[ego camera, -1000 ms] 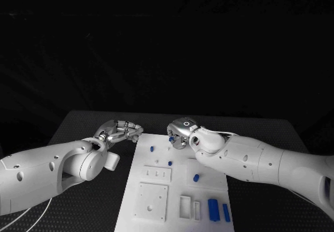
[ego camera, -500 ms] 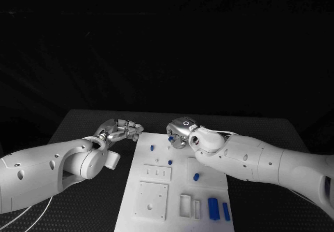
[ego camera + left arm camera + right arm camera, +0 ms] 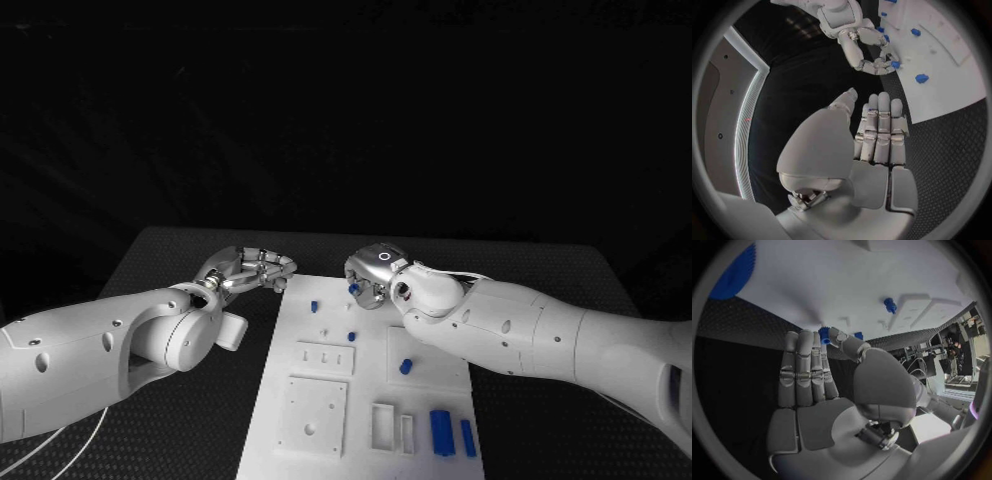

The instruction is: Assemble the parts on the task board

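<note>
We see the left robot hand [image 3: 248,272] over the dark counter [image 3: 188,262], just beside the board's far left corner; its fingers [image 3: 879,125] lie straight and close together, the thumb set apart, and it holds nothing. Bare counter stretches behind it to the far edge.

The board [image 3: 361,395] is a long white plate running from near us toward the middle of the counter, with raised white blocks and recesses on it. The parts are small and blue: one peg [image 3: 316,305] stands near the board's far left edge, close to the left robot hand but apart from it. Another peg stands further in. A short part [image 3: 405,366] lies tilted on the raised strip right of centre, and two upright bars [image 3: 451,437] stand side by side at the near right corner.

At the board's far end, the right robot hand [image 3: 378,277] hovers over the board and pinches a small blue part [image 3: 355,288] between thumb and a fingertip; the right wrist view shows the same part [image 3: 824,333] at the tips, the other fingers straight and together. The two robot hands are near each other but apart, with a strip of board between them. Right of the board, the right arm covers much of the counter.
</note>
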Motion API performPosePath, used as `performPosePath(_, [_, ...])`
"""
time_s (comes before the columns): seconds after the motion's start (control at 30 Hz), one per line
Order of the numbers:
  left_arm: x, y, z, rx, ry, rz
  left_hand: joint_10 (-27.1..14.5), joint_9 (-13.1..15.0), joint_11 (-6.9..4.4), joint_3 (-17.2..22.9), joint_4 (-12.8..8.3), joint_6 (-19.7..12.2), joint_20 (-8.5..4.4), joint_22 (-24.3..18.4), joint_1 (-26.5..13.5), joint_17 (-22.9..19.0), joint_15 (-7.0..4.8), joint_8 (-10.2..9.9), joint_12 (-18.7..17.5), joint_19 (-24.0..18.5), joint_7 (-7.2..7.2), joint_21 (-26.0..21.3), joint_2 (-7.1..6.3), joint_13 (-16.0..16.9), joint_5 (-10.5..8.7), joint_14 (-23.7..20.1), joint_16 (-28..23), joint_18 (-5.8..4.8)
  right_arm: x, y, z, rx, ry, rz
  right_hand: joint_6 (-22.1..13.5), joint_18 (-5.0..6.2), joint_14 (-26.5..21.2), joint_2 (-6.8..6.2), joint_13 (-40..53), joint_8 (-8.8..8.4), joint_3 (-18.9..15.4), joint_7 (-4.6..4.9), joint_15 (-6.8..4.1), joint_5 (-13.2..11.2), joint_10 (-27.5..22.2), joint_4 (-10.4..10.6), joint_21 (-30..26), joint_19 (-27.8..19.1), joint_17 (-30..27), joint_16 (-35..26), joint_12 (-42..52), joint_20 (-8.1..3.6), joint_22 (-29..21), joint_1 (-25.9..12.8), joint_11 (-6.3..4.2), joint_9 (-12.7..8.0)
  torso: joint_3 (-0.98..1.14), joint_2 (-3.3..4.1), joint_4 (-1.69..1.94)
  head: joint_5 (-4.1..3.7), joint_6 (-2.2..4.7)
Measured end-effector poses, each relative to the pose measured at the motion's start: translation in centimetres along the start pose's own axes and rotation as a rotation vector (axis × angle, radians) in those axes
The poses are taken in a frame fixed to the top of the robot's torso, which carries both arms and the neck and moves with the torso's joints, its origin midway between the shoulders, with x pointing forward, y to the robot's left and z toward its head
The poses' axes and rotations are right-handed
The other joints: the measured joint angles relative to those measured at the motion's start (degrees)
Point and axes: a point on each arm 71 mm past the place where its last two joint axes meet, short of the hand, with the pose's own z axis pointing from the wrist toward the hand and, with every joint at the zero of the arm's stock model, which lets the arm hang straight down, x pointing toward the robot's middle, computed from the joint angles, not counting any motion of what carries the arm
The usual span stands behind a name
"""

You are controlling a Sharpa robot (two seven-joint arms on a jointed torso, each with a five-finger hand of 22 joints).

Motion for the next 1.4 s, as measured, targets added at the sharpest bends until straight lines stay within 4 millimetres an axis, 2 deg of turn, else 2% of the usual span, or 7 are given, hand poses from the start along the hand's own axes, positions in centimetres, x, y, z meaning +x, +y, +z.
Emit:
performPosePath(0.4, [0.0, 0.0, 0.0, 0.0, 0.001, 0.0, 0.0, 0.0, 0.0, 0.0, 0.0, 0.0, 0.01, 0.0, 0.0, 0.0, 0.0, 0.0, 0.0, 0.0, 0.0, 0.0, 0.0, 0.0, 0.0, 0.0, 0.0, 0.24, 0.1, 0.0, 0.1, 0.005, 0.004, 0.0, 0.2, -0.01, 0.0, -0.01, 0.0, 0.12, 0.0, 0.15, 0.0, 0.0, 0.0, 0.0, 0.4, -0.3, 0.0, 0.0, -0.3, 0.08, 0.0, 0.0, 0.0, 0.0, -0.01, 0.03, 0.03, 0.1, 0.01])
performPosePath(0.5, [0.0, 0.0, 0.0, -0.001, 0.001, 0.0, 0.0, 0.0, 0.0, 0.0, 0.0, 0.0, 0.01, 0.0, 0.0, 0.0, 0.0, 0.0, 0.0, 0.0, 0.0, 0.0, 0.0, 0.0, 0.0, 0.0, 0.0, 0.54, 0.2, -0.1, 0.1, 0.007, 0.006, 0.002, 0.1, -0.01, -0.4, -0.48, -0.3, -0.4, 0.2, 0.2, 0.43, 0.0, -0.8, -0.2, 0.6, -1.1, -0.1, 0.0, -1.4, 0.26, 0.0, 0.5, 0.65, 0.0, -0.01, 0.04, 0.01, 0.11, 0.03])
performPosePath(0.57, [0.1, 0.0, 0.0, -0.001, 0.002, -0.001, 0.0, 0.0, 0.0, -0.2, 0.2, 0.0, 0.01, 0.0, 0.0, 0.0, 0.0, 0.0, 0.0, 0.0, 0.0, 0.0, 0.0, 0.0, 0.0, 0.0, 0.0, 0.55, 0.2, -0.1, 0.1, 0.008, 0.008, 0.005, -2.3, -0.29, -1.2, -1.64, -0.9, -1.61, 0.2, 1.11, 1.21, 0.0, -2.9, -0.1, 0.7, -2.4, -0.5, -0.3, -2.7, 0.52, 0.0, 0.2, 1.4, 1.4, -0.02, 0.04, 0.0, 0.19, 0.04])
performPosePath(0.73, [0.1, 0.0, 0.0, 0.0, 0.005, -0.002, 0.0, 0.0, 0.0, 0.1, 0.4, 0.0, 0.01, 0.0, 0.7, 0.2, 0.0, -0.2, -0.6, 0.0, 0.0, 0.2, 0.11, 0.2, 2.33, 0.0, 0.0, 0.55, 0.4, -0.2, 0.1, 0.012, 0.013, 0.018, -6.1, -1.21, -2.3, -3.65, -2.4, -3.9, -1.4, 3.03, 2.71, 0.0, -9.2, -0.4, 1.7, -3.5, -0.9, -0.7, -4.4, 0.81, 0.0, 0.0, 3.37, 0.1, -0.05, 0.04, -0.02, 0.4, 0.1])
performPosePath(0.8, [0.1, 0.0, 0.0, 0.0, 0.006, -0.002, 0.0, 0.0, 0.0, 0.1, 0.4, 0.0, 0.01, 0.0, 0.7, 0.2, 0.0, -0.2, -0.6, 0.0, 0.0, 0.2, 0.11, 0.2, 2.44, 0.0, 0.0, 0.55, 0.4, -0.2, 0.1, 0.013, 0.016, 0.028, -7.1, -0.92, -2.4, -3.95, -2.8, -4.39, -2.0, 3.47, 2.99, 0.0, -11.1, -0.2, 1.9, -4.0, -0.8, -0.7, -4.4, 0.91, 0.0, -0.1, 3.89, -0.1, -0.05, 0.04, -0.02, 0.45, 0.12])
performPosePath(1.2, [-0.2, 0.0, 0.0, -0.003, 0.002, -0.001, 0.0, 0.0, 0.0, -0.3, 0.7, 0.0, 0.01, 0.0, 0.7, 0.3, 0.0, -0.4, -0.8, 0.0, 0.0, 0.2, 0.11, 0.2, 1.42, 0.0, 0.0, 0.52, 0.3, -0.5, -0.9, 0.007, 0.019, 0.087, -8.3, -0.43, -2.3, -4.59, -2.8, -4.76, -4.0, 3.63, 3.34, 0.0, -13.2, 0.2, 2.8, -4.2, -0.7, -0.1, -4.4, 1.12, 0.0, -0.7, 4.6, -0.3, -0.05, 0.04, -0.03, 0.59, 0.21])
performPosePath(1.4, [-0.5, -0.2, 0.0, 0.001, -0.005, -0.003, 0.0, 0.0, 0.0, -0.3, 0.7, 0.0, 0.01, 0.0, 0.7, 0.3, 0.0, -0.4, -1.0, 0.0, 0.0, 0.4, 0.11, 0.3, 1.42, 0.0, 0.0, 0.49, -1.7, -2.8, -2.1, 0.034, -0.002, 0.15, -8.9, -0.42, -2.3, -4.59, -2.4, -4.75, -5.4, 2.99, 3.35, 0.0, -12.4, 0.5, 4.1, -4.2, -0.1, 1.3, -3.2, 1.12, 0.0, -0.7, 3.9, -0.3, -0.03, 0.03, -0.18, 0.27, 0.81])
